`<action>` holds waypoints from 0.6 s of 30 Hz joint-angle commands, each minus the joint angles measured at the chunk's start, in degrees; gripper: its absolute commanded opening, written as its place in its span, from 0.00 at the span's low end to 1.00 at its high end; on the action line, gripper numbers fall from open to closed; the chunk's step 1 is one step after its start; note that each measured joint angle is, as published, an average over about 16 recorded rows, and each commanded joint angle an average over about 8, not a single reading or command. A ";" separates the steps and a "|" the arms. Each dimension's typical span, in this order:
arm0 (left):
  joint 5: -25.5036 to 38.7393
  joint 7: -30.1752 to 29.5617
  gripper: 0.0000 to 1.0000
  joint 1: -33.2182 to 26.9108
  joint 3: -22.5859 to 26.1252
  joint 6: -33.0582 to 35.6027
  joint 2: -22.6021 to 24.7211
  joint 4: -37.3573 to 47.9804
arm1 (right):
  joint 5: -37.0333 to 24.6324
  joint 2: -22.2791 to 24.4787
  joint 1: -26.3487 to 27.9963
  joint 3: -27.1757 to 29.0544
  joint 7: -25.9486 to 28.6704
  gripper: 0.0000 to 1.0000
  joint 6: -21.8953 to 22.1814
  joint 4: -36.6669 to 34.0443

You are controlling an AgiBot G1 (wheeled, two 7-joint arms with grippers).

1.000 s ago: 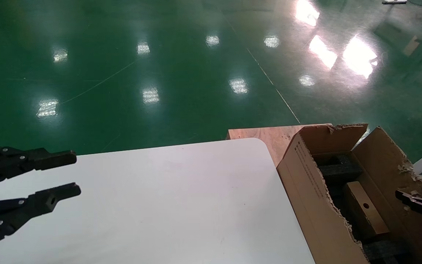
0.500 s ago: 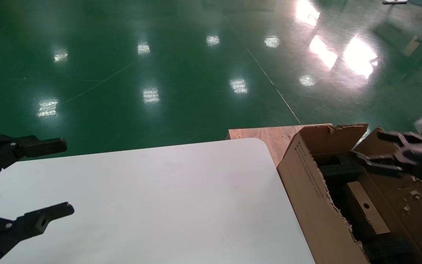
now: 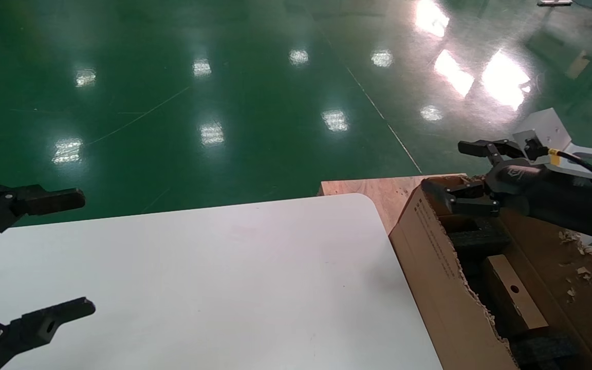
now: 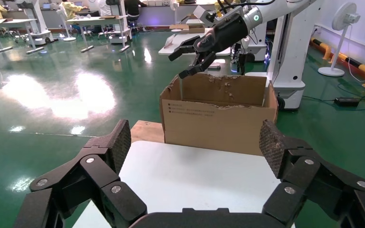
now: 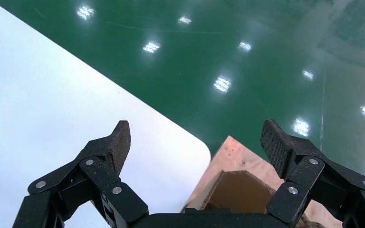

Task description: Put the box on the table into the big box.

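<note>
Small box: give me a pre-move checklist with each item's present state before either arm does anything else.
1. Small box lies inside the big box, beside black foam: ok.
2. Right hand holds nothing, open, above the big box's far edge: ok.
3. Left hand open and empty over the table's left side: ok.
4. No other small box visible on the table: ok.
5. Small box seated flat on the bottom: cannot tell, its lower part is hidden.
6. Big box stands beside the table, by the plywood board: ok.

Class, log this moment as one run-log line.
box: in big box | right gripper: open, above it | left gripper: open, over table
</note>
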 commanded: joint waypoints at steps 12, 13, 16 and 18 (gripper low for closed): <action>-0.01 0.00 1.00 0.00 0.00 0.00 0.00 0.01 | -1.12 -2.01 -5.66 7.70 0.85 1.00 -2.81 -0.39; -0.01 0.00 1.00 0.00 0.00 0.00 0.00 0.01 | -1.40 -2.57 -7.16 9.76 1.08 1.00 -3.55 -0.44; -0.01 0.00 1.00 0.00 0.00 0.00 0.00 0.01 | -2.35 -4.44 -12.17 16.63 1.85 1.00 -6.03 -0.62; -0.01 0.01 1.00 0.00 0.00 0.00 0.00 0.01 | -2.98 -5.68 -15.49 21.19 2.35 1.00 -7.68 -0.74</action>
